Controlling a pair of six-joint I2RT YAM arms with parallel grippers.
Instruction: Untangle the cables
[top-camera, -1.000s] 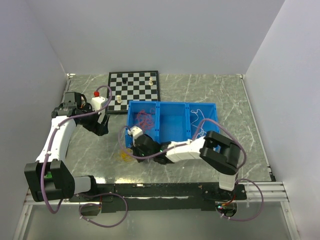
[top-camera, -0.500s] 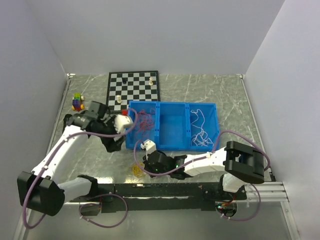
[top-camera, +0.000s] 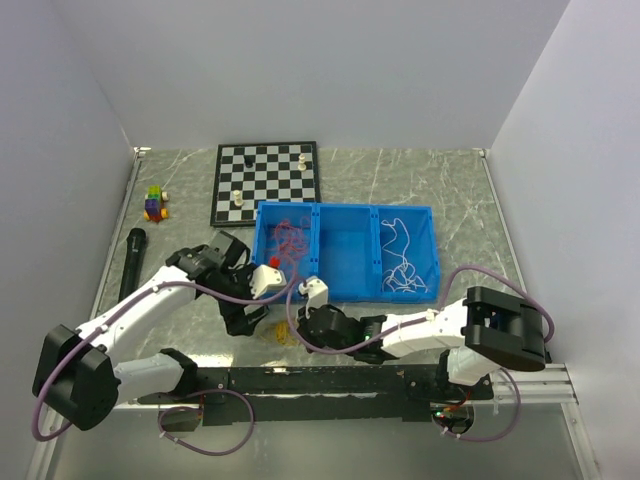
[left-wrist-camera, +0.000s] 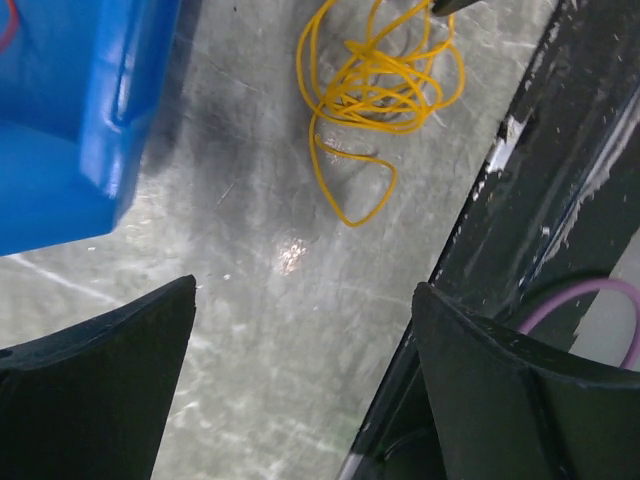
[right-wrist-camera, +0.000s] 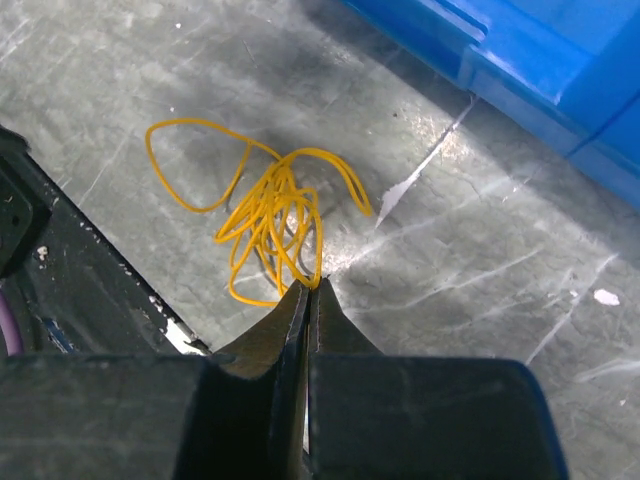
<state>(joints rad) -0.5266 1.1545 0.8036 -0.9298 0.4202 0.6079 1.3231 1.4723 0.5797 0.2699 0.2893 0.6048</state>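
Right hand (right-wrist-camera: 308, 290): fingers fully shut, tips down on the surface (right-wrist-camera: 480, 230). One strand of the yellow cable (right-wrist-camera: 275, 215) runs into the closed tips and appears to be pinched there. The rest of the bundle lies ahead of these tips and slightly to their left. Its long axis runs away from the hand, ending in a single loose loop at the far left.

Left hand (left-wrist-camera: 305, 290): fingers spread wide, holding nothing, hovering above the surface. The yellow cable lies ahead of this hand, beyond the gap between its fingers and toward the right finger. One slack loop trails back toward the gap. The hand and cable are apart.

The right hand is the nearer hand and is already in contact. The coming move likely requires the left hand to advance along the bundle's axis and take the trailing loop.

The blue bin (top-camera: 345, 290) stands just beyond both hands. It holds the red cables (top-camera: 290, 238) in its left compartment and the white cable (top-camera: 402, 262) in its right compartment.
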